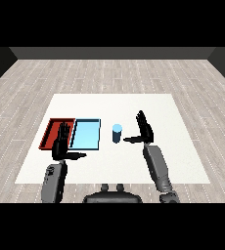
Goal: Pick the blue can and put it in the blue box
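The right hand point(144, 129) is held with straight fingers and thumb extended toward the blue can point(117, 133), just beside it, apart. The left hand point(62, 142) is likewise spread, over the red tray point(51, 132). On the white table point(148, 105), the can is seen upright, right of the light blue tray point(86, 135).

No readable text, labels, brands, numbers or signs anywhere. Blue can point(117, 133): plain sides, no print visible, though it shows too small to rule out fine marks. Red tray point(52, 128) and light blue tray point(86, 134): bare, nothing written. White worktop point(173, 146): unmarked. Both hands, right hand point(144, 129) and left hand point(61, 144), and the grey forearms: no lettering or logos.
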Motion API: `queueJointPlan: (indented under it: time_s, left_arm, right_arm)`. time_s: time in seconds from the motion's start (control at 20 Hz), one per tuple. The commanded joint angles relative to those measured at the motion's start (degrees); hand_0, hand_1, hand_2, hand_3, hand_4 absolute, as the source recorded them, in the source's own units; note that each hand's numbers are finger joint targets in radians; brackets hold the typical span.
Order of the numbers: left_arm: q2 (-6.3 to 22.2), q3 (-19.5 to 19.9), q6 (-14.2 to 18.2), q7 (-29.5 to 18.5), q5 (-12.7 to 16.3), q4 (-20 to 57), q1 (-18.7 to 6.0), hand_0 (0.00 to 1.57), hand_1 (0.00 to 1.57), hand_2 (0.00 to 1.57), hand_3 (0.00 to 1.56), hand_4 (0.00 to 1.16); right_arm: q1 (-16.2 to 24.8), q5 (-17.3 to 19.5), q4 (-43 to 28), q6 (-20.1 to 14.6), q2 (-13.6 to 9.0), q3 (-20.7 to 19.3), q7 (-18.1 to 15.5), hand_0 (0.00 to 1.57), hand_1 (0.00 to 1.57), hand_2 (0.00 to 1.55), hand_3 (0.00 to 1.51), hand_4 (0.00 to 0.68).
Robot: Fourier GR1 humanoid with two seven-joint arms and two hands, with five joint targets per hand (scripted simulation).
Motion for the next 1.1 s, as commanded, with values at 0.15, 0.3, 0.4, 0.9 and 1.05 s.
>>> queueJointPlan:
  time_s: [0.15,0.3,0.4,0.9,1.05]
  left_arm:
    - [1.75,3.37,-1.62,-1.27,2.49,3.74,-3.52,0.0,0.0,0.0,0.0,0.0]
    - [0.38,1.8,-0.91,1.2,2.79,0.88,-2.96,0.0,0.0,0.0,0.0,0.0]
    - [-1.94,-2.21,1.64,-1.47,-2.59,-2.19,2.65,0.0,0.0,0.0,0.0,0.0]
    - [-0.6,0.45,-2.19,-0.98,2.42,-5.31,5.58,0.0,0.0,0.0,0.0,0.0]
    - [0.41,1.52,-1.83,-0.46,2.04,-2.53,2.15,0.0,0.0,0.0,0.0,0.0]
  right_arm:
    - [-0.32,-3.3,-1.36,-1.61,0.58,1.85,2.98,0.0,0.0,0.0,0.0,0.0]
    - [-5.22,-7.47,7.12,-9.56,0.6,9.12,-2.47,0.0,0.0,0.0,0.0,0.0]
    - [-4.74,-6.4,8.21,-4.97,0.6,4.89,-2.58,0.0,0.0,0.0,0.0,0.0]
    - [-9.62,-15.73,23.24,-5.3,0.61,6.75,-12.94,0.0,0.0,0.0,0.0,0.0]
    - [-10.39,-18.99,26.36,-5.56,0.61,8.76,-14.32,0.0,0.0,0.0,0.0,0.0]
